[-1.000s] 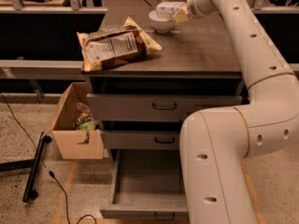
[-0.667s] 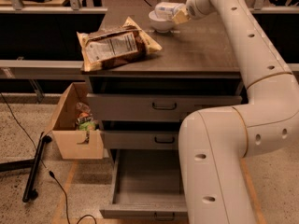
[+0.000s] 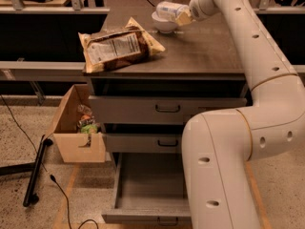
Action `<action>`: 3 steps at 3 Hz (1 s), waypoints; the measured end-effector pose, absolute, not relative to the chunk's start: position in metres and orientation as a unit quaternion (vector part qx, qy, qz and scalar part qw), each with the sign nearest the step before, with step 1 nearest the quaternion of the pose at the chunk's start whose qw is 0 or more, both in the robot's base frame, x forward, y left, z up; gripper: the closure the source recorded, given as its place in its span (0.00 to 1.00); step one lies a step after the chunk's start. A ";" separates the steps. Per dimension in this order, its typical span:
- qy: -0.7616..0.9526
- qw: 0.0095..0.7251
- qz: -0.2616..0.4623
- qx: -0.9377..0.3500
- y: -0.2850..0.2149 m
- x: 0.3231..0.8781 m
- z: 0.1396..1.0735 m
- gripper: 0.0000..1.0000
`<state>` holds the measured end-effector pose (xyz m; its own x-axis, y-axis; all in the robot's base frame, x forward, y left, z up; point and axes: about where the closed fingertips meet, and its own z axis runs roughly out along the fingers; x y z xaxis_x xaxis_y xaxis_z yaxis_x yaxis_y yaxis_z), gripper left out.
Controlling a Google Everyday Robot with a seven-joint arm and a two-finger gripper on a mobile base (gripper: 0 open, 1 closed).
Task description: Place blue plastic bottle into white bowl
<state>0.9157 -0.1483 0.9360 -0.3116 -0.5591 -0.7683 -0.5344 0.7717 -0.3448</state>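
Above the far side of the dark brown tabletop (image 3: pixel 205 51), the two-finger gripper (image 3: pixel 184 17) releases one end of the pale blue translucent plastic bottle (image 3: pixel 166 9), whose long axis runs nearly level leftward from it, directly over the small round white bowl (image 3: pixel 162 26) just below.

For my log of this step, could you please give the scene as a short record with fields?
end effector: at the far side of the cabinet top, releasing the bottle
bottle: lying sideways just over the bowl; whether they touch cannot be told
bowl: upright, far side of the cabinet top
chip bag: lying flat, front left, apart from the bowl
bottom drawer: open
upper drawers: shut
cardboard box: on the floor, left of the cabinet
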 end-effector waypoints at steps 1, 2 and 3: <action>0.809 0.483 -0.015 -0.336 -0.150 0.917 0.938 0.63; 0.806 0.487 -0.019 -0.334 -0.149 0.919 0.941 0.86; 0.807 0.490 -0.020 -0.329 -0.150 0.920 0.942 0.88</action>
